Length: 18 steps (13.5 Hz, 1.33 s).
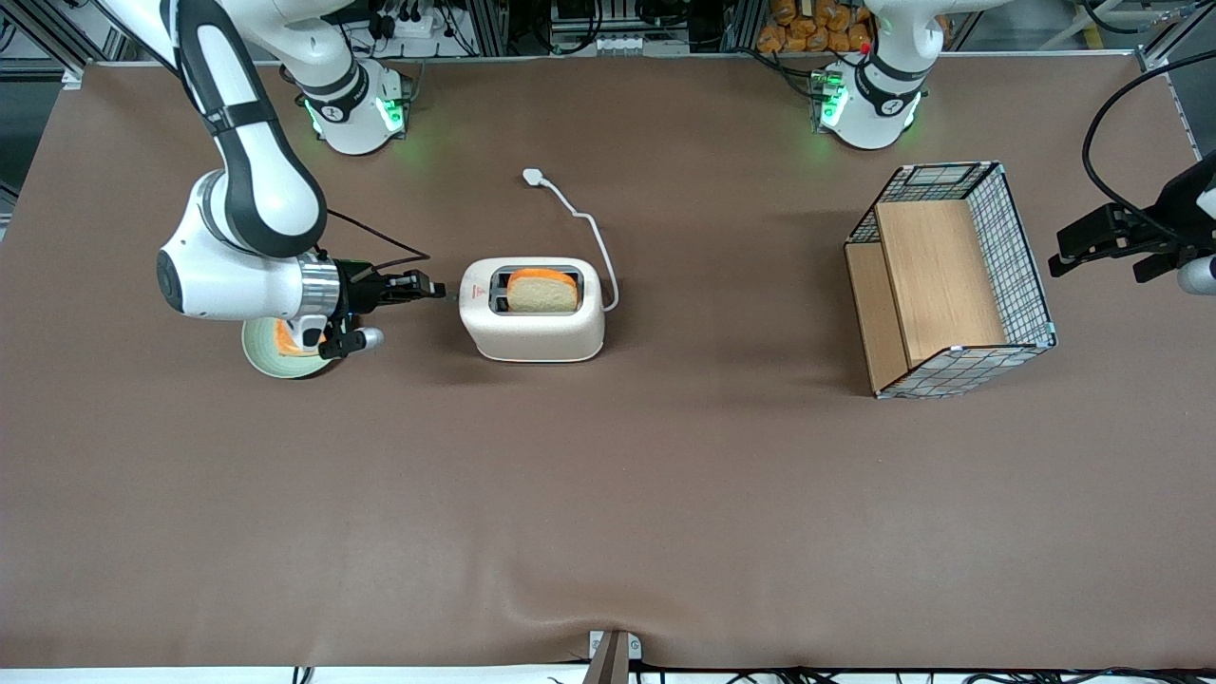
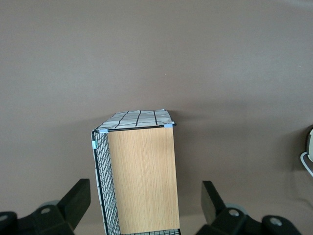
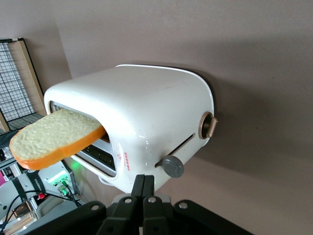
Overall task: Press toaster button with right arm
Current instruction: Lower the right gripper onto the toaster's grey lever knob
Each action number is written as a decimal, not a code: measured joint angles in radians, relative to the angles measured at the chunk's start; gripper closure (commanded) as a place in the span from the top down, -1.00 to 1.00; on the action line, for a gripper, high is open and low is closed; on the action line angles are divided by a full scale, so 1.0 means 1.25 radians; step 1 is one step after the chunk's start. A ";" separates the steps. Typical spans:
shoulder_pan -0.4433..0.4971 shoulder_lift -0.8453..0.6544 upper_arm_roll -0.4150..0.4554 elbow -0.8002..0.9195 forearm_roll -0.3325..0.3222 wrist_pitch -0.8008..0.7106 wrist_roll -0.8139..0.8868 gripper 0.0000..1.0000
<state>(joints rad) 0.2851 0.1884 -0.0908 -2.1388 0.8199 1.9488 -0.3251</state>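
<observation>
The toaster (image 1: 532, 309) stands mid-bench (image 1: 608, 494), a bread slice (image 1: 542, 291) in one slot. The tool (image 1: 435, 287), fingers pressed together, hovers just beside the toaster button (image 3: 172, 166) on its narrow end.

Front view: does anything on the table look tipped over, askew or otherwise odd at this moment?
Yes: the wire-mesh basket with wooden panels lies on its side, toward the parked arm's end. The toaster stands upright, a bread slice sticking out of one slot. The right arm's hand, fingers shut, sits beside the toaster's narrow end, near the toaster button.
</observation>
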 measured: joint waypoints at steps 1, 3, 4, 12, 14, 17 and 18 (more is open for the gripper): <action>-0.002 0.001 0.000 -0.003 0.002 0.000 -0.006 -1.00; -0.002 0.003 0.000 -0.004 0.007 0.001 -0.012 -1.00; -0.002 0.005 0.000 -0.005 0.013 0.001 -0.014 -1.00; 0.000 0.043 0.002 -0.006 0.019 0.001 -0.018 -1.00; 0.000 0.048 0.002 -0.006 0.019 0.002 -0.018 -1.00; 0.000 0.057 0.003 -0.006 0.021 0.003 -0.018 -1.00; 0.000 0.060 0.003 -0.006 0.022 0.005 -0.018 -1.00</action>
<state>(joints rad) 0.2851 0.2634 -0.0876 -2.1462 0.8470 1.9550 -0.3473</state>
